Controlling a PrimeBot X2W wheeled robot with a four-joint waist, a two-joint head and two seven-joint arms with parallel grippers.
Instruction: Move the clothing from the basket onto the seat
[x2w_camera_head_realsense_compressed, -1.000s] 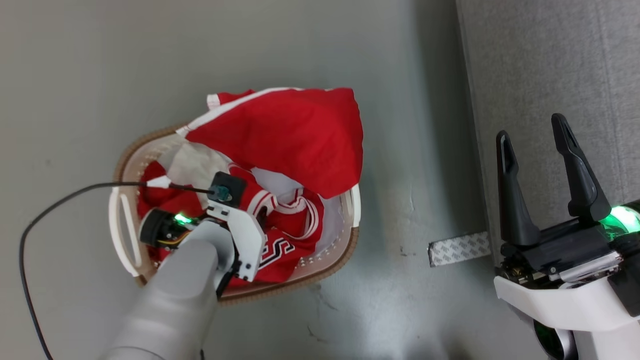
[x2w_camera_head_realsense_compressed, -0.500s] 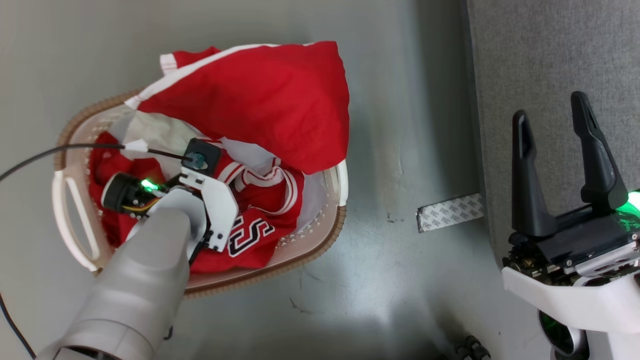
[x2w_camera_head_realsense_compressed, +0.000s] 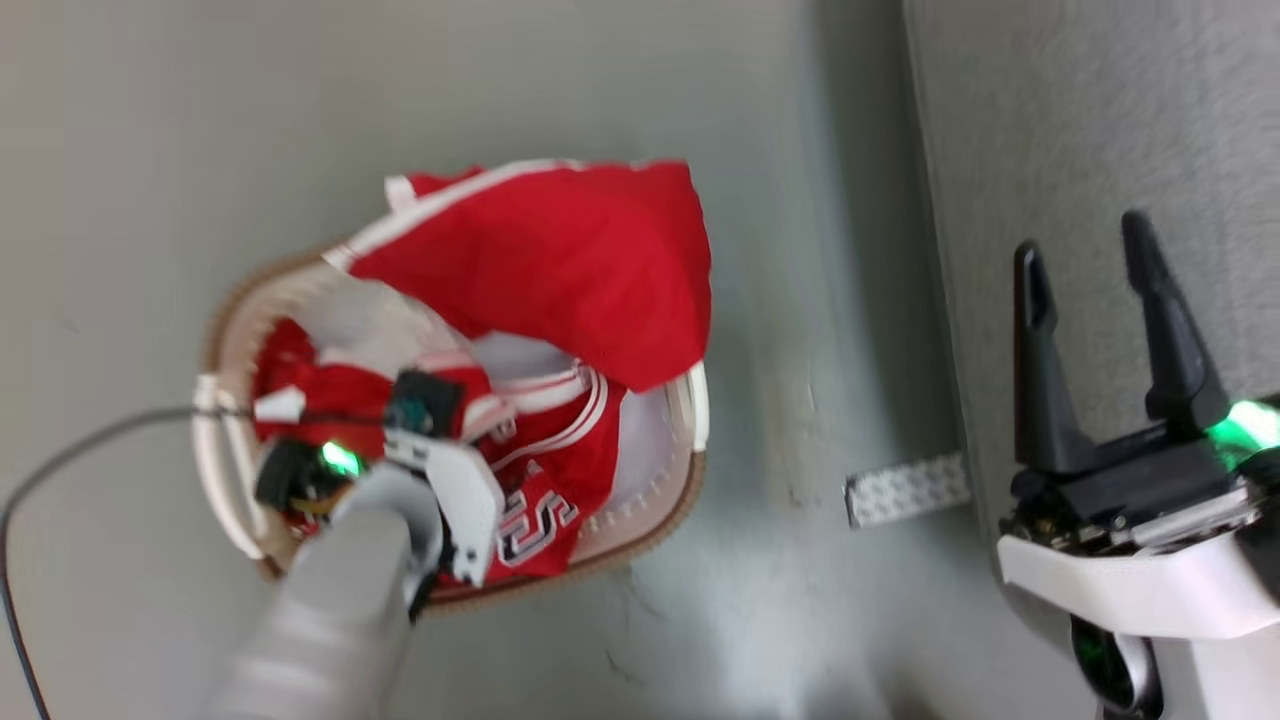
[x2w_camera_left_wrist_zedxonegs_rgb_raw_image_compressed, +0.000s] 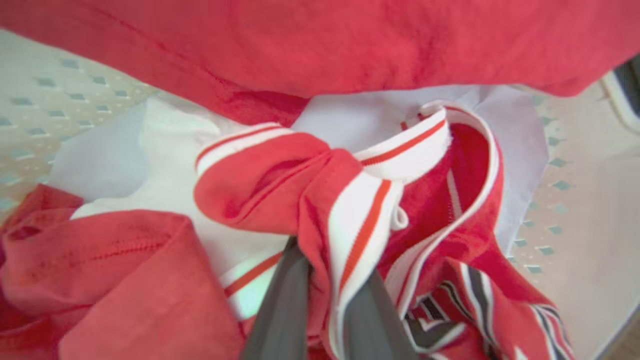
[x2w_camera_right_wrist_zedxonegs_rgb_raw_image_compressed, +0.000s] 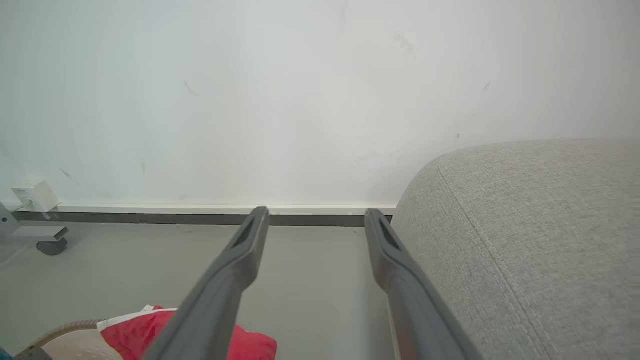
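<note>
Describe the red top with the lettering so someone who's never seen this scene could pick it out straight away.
Left of the grey seat, an oval cream basket with a brown rim stands on the floor. A plain red garment drapes over its far rim; the jersey lies lower inside, where the left end effector pinches striped trim. It alone bears black-and-white lettering.

We read a single black-and-white character, an S or a 5, on the red clothing (x2w_camera_head_realsense_compressed: 537, 512); the strokes beside it are folded and unreadable.
</note>
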